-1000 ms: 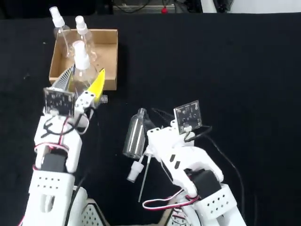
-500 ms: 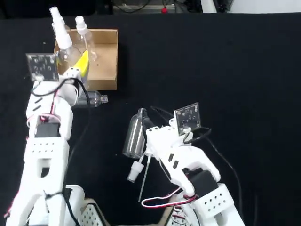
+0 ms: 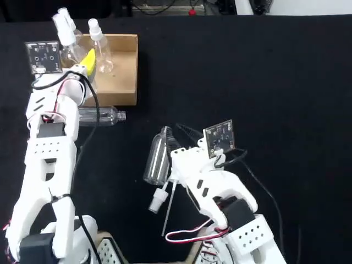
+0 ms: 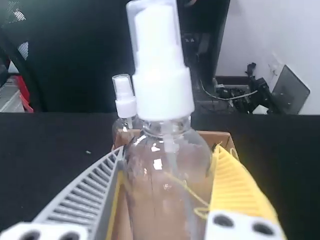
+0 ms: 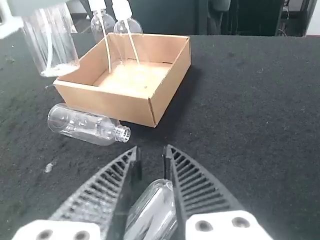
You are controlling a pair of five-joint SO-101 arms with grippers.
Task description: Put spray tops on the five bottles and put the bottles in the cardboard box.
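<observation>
Gripping a capped bottle (image 4: pixel 162 175), left hand (image 4: pixel 170 154) hangs at the cardboard box (image 5: pixel 120 107) (right hand (image 5: pixel 150 151) hovers near uncapped bottle (image 3: pixel 158 157)).

A robotics lab: black-clothed bench (image 3: pixel 247 71), tangled cables (image 4: pixel 235 95), white wall (image 4: pixel 270 30).

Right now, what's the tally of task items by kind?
Capped bottles: 3
Uncapped bottles: 2
Loose spray tops: 2
Cardboard box: 1
Total: 8
</observation>
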